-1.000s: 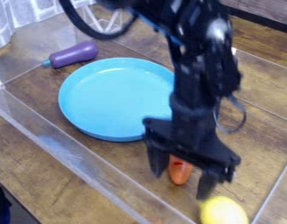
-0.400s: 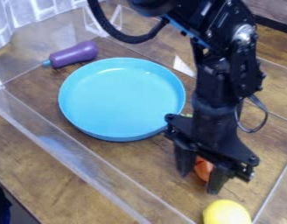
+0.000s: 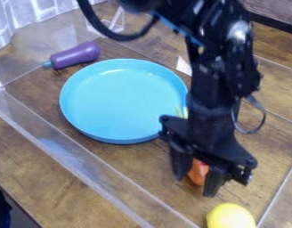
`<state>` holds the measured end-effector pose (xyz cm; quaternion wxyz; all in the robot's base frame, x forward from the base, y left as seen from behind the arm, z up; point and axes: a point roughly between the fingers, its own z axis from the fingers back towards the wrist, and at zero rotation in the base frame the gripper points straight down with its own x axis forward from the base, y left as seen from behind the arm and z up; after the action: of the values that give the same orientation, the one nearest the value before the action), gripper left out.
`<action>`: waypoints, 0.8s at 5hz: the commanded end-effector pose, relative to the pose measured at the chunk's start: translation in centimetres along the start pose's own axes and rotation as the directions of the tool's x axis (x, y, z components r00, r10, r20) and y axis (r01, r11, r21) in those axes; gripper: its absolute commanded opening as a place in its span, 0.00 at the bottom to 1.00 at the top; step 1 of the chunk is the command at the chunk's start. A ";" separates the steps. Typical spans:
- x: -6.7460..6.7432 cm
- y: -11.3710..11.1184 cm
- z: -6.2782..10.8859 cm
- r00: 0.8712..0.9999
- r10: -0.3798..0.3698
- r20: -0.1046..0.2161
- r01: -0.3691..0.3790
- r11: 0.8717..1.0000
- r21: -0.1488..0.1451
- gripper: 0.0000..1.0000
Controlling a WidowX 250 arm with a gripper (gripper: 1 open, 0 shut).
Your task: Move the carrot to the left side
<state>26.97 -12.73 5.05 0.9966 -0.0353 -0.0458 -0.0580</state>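
The orange toy carrot [image 3: 198,172] is seen between the parted jaws [image 3: 195,181], near the yellow lemon [image 3: 230,216]; whether it is gripped cannot be told. Light, stiff, slightly slippery plastic is to be expected, best pinched across its thick middle.

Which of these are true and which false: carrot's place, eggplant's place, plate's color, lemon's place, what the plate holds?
1. The carrot is between the fingers of the tool. True.
2. The eggplant lies on the plate. False: it lies on the table beside the plate.
3. The plate is blue. True.
4. The lemon is behind the plate, by the eggplant. False: it is at the near edge of the view, close to the tool.
5. The plate holds the carrot. False: the carrot is off the plate.
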 end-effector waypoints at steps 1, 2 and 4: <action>-0.2 -1.3 1.6 0.998 -0.030 0.053 0.031 0.999 -0.019 0.00; -0.7 -1.5 2.2 0.998 -0.027 0.052 0.028 0.999 -0.021 1.00; -0.8 -2.1 2.2 0.997 0.054 0.058 -0.053 0.998 -0.014 1.00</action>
<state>25.55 -14.03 6.40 0.9972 -0.0382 -0.0589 -0.0253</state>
